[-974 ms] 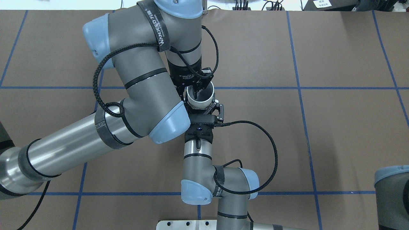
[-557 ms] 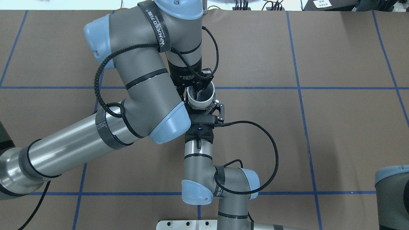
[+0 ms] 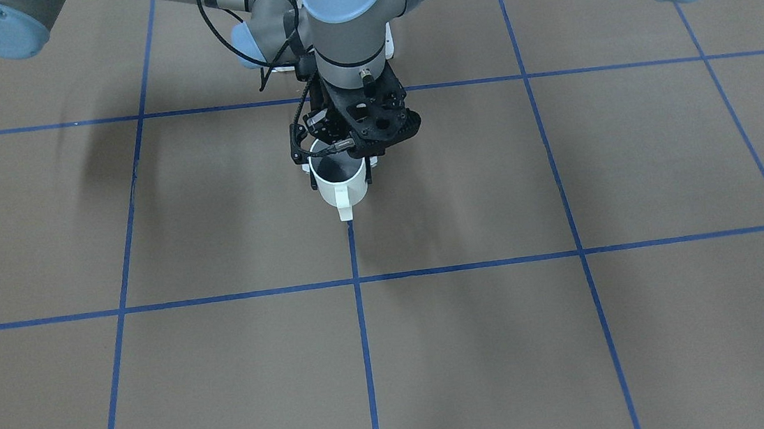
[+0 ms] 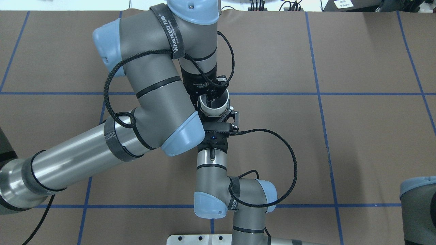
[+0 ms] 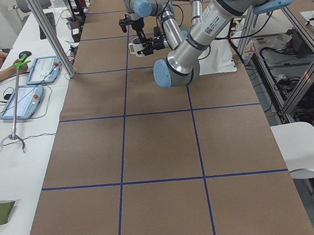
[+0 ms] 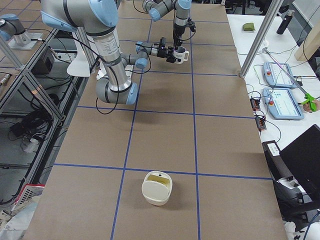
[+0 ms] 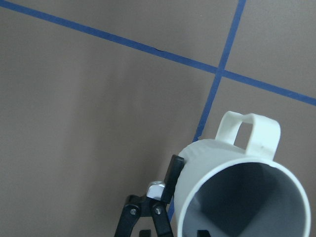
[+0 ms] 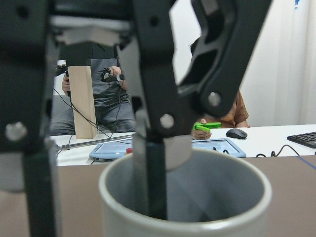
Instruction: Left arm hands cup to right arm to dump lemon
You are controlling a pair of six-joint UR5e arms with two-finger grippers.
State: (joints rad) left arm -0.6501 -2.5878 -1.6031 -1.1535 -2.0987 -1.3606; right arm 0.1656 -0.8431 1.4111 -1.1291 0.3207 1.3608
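The cup stands upright, mouth up, between the two hands over the middle of the counter. Its handle points away from the robot. The left hand comes straight down and is open astride the rim wall. One finger is inside, and the other finger is outside, with a clear gap to the wall. The right hand reaches in level from the robot's side, with a finger close against each flank of the cup's body below the rim. I cannot tell whether those fingers are squeezing or only flanking it. The cup's base is clear of the counter.

The lemon shows in no view. The visible part of the grey inside is bare, and the bottom is hidden or cut off.

The cup looks like glazed ceramic, so it is probably stiff, slick, fairly heavy for its size and likely to chip if dropped. A pinch on the thin rim wall should carry it upright but would probably let it swivel once tipped. For pouring, the better hold is the right hand's: square across the widest part of the body, below the rim and clear of the handle. That span looks close to the hand's full spread, so the hold needs to be centred and firm. The lemon, being small and loose, should slide out once the mouth tips down. A cream tub sits well apart along the counter.
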